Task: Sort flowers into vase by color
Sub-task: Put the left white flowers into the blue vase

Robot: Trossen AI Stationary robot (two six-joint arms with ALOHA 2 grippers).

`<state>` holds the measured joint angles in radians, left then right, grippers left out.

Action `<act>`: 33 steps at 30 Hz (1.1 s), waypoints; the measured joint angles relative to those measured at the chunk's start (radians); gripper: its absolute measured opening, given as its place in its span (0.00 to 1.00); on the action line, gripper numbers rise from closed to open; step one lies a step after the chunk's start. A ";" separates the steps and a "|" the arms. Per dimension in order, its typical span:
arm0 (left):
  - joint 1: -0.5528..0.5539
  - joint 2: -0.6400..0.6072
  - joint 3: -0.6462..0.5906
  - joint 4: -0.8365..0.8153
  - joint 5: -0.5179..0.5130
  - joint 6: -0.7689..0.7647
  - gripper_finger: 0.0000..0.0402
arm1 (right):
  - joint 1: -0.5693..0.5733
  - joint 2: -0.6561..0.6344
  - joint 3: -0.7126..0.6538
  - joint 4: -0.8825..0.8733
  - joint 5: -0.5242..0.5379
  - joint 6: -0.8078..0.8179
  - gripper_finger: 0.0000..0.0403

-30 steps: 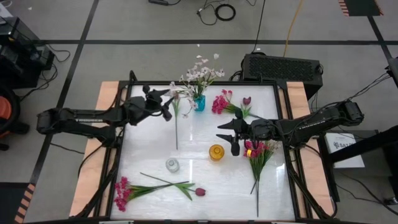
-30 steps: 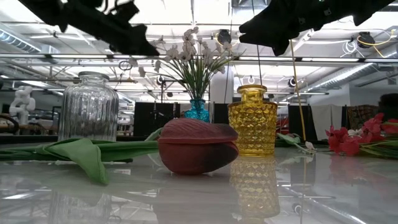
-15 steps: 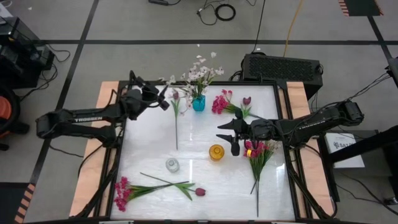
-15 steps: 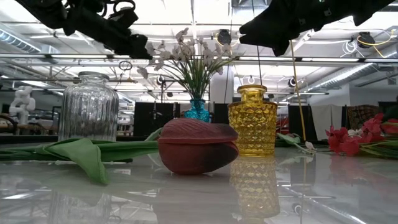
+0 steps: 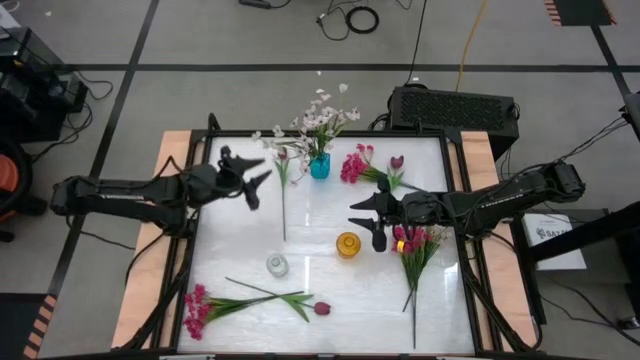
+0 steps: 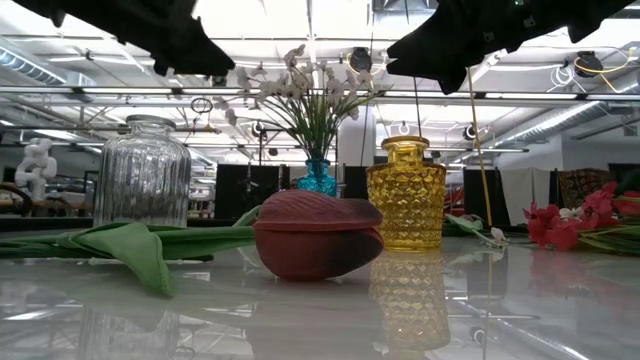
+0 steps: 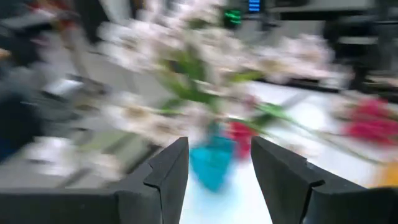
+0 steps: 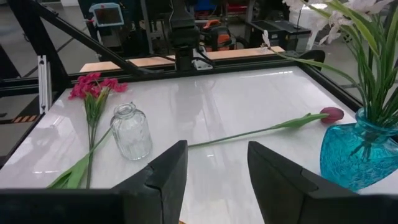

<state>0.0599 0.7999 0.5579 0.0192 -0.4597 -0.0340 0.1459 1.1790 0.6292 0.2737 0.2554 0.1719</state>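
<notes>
Ahead of your left fingers (image 7: 214, 177), the blue vase (image 7: 211, 163) is sitting in line with the gap between them, already carrying the white-pink spray (image 5: 322, 115) — one colour looks settled there. Those fingers are standing apart and are gripping nothing, hanging above the table (image 5: 300, 250) short of the vase.

Just beside them, toward the vase, a long stem with a maroon tulip head (image 5: 283, 190) is lying flat, probably your closest loose flower on that side.

Beyond your right fingers (image 8: 214, 180), which are also standing open and empty, the clear ribbed vase (image 8: 131, 131) is waiting unfilled, with a magenta cluster (image 8: 93, 90) lying next to it and a maroon tulip (image 8: 331, 114) stretching its stem across the table toward the blue vase. In the overhead view the yellow vase (image 5: 347, 245) is sitting just beside these fingers, a second magenta bunch (image 5: 415, 245) behind them — so that pairing seems the handiest next pick, judging by how things are lying.
</notes>
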 joint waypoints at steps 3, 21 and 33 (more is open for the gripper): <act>-0.062 0.028 0.000 -0.005 0.033 -0.055 0.45 | 0.000 0.000 0.000 0.000 0.000 0.000 0.40; 0.130 0.350 0.000 0.463 -0.079 0.321 0.45 | -0.001 0.000 0.000 0.014 0.005 -0.018 0.40; 0.207 0.325 0.000 0.507 -0.059 0.379 0.45 | 0.000 0.000 0.000 0.010 0.004 -0.007 0.40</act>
<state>0.2666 1.1247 0.5579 0.5263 -0.5185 0.3452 0.1455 1.1790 0.6292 0.2832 0.2596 0.1646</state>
